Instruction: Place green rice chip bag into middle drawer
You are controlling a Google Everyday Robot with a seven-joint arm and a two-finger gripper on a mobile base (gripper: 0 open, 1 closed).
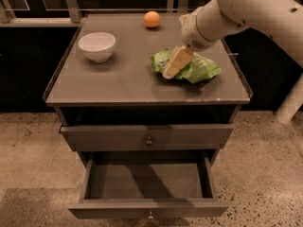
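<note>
The green rice chip bag [201,70] lies crumpled on the grey cabinet top [118,79], right of centre. My gripper [173,64], cream-coloured at the end of the white arm [246,8], points down and left towards the bag's left part and is still well above it. The bag rests on the top. The middle drawer [147,181] is pulled out at the bottom of the view, with its bare grey tray interior showing and its knob [150,216] at the front edge.
A white bowl [97,45] stands at the back left of the top. An orange ball [152,19] sits at the back middle. A shut grey drawer front with a round knob [149,140] is above the open drawer. Speckled floor surrounds the cabinet.
</note>
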